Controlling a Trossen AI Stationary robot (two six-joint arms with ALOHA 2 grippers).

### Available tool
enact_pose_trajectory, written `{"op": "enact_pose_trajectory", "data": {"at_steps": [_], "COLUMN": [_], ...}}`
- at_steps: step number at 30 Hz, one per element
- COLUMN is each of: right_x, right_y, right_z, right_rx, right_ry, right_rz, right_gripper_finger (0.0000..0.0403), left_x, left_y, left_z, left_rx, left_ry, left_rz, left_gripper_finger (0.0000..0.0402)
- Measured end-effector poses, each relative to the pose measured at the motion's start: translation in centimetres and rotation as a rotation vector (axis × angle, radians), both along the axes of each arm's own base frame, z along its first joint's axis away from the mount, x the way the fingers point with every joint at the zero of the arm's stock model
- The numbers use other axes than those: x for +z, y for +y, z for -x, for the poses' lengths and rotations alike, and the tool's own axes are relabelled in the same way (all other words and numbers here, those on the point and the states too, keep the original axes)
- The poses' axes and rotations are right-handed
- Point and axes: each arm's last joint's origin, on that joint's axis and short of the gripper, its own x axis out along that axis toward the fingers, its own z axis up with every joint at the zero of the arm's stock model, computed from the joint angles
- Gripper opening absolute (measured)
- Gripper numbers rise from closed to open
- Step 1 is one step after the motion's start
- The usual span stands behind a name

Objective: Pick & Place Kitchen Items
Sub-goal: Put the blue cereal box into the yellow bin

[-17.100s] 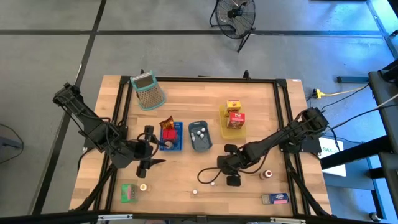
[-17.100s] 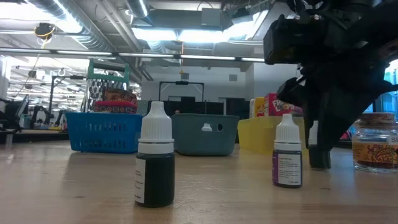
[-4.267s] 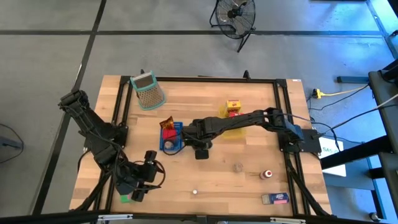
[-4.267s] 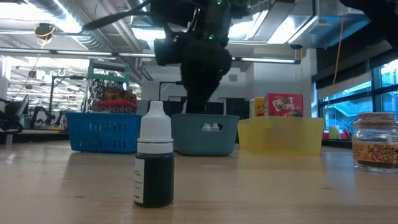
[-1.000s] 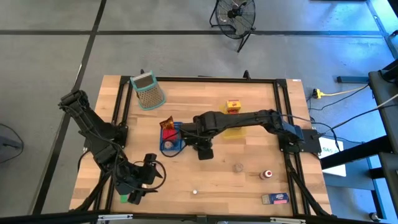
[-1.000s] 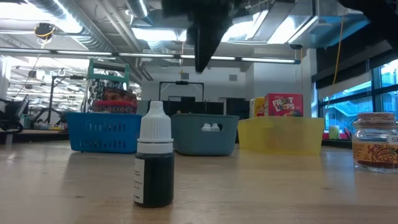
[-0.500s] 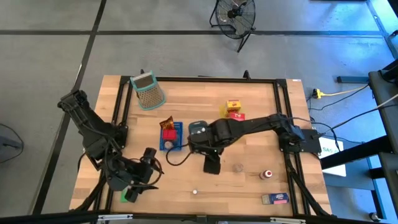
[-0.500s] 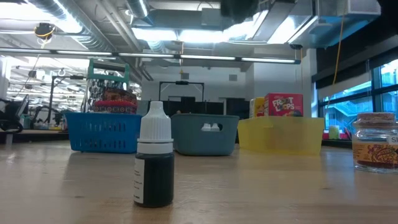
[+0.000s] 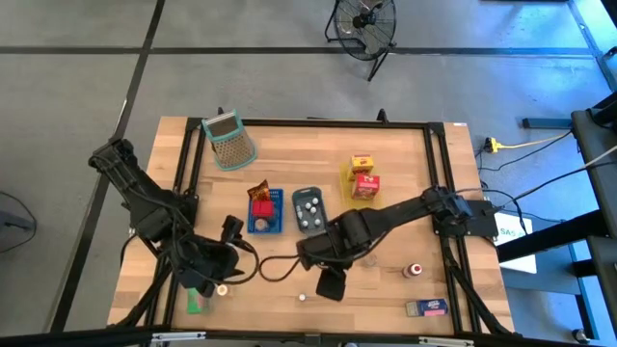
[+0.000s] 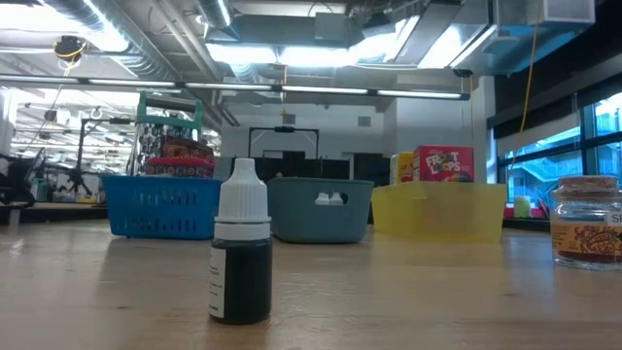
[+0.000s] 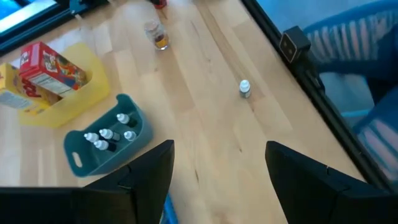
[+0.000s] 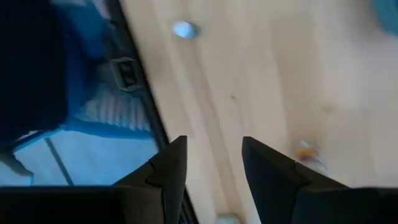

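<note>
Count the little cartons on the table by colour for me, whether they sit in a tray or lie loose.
yellow carton: 1
red carton: 1
green carton: 1
blue carton: 1
Total: 4

Pale smooth wooden surface (image 9: 386,154) with visible grain, matt black metal frame (image 9: 436,183) round it, glossy plastic dropper bottle (image 10: 240,255) with white cap, moulded plastic grey-blue tray (image 10: 320,211), translucent yellow plastic tray (image 10: 439,212), glass jar (image 10: 586,222), printed cardboard cartons (image 9: 363,176), matt dark left pincer (image 11: 217,168)
</note>
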Motion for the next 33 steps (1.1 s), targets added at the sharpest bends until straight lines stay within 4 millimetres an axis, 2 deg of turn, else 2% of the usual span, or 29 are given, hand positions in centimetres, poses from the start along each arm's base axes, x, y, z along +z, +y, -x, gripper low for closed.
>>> {"op": "enact_pose_trajectory", "data": {"at_steps": [6,13,21,29,33], "right_x": [0.6,1.2,1.6,1.7,1.9], "right_y": [1.8,2.2,0.9,0.1,0.1], "right_z": [-1.1,-2.4,-3.8,-4.3,-4.6], "right_rx": [0.089,0.135,-0.014,0.006,0.048], "right_ry": [-0.202,-0.383,-0.516,-0.545,-0.577], "right_rz": [-0.063,-0.059,0.093,0.088,0.068], "right_gripper_finger": [0.0156,0.0156,0.0156,0.0158,0.0181], "left_x": [0.0,0.0,0.0,0.0,-0.1], "left_y": [0.0,0.0,0.0,0.0,0.0], "left_z": [0.0,0.0,0.0,0.1,0.1], "left_rx": [-0.039,-0.052,-0.052,-0.03,-0.017], "left_ry": [-0.004,-0.005,-0.001,0.007,0.009], "left_rz": [-0.04,-0.052,-0.044,-0.019,-0.006], "left_gripper_finger": [0.0249,0.0249,0.0249,0.0249,0.0249]}}
